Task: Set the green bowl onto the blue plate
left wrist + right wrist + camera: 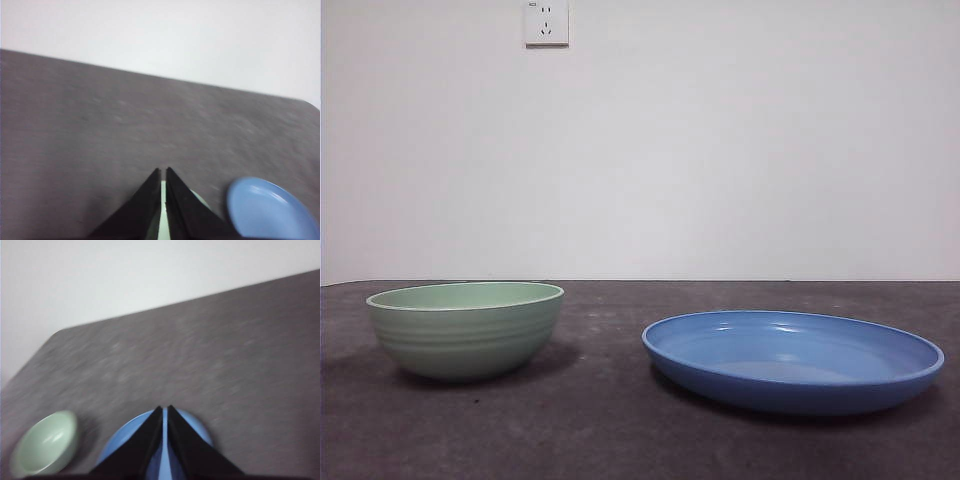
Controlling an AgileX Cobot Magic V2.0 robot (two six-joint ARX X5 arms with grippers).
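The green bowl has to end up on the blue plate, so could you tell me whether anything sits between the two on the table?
Nothing visible does. The green bowl and blue plate stand apart with only bare dark table between them, and the plate holds nothing.

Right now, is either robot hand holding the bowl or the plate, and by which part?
Nothing is held. The green bowl and blue plate sit apart on the table, untouched. The left gripper and right gripper hang raised, short of them, jaws nearly together.

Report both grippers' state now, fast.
Left gripper: shut, holding nothing, raised short of the green bowl.
Right gripper: shut, holding nothing, raised short of the blue plate.
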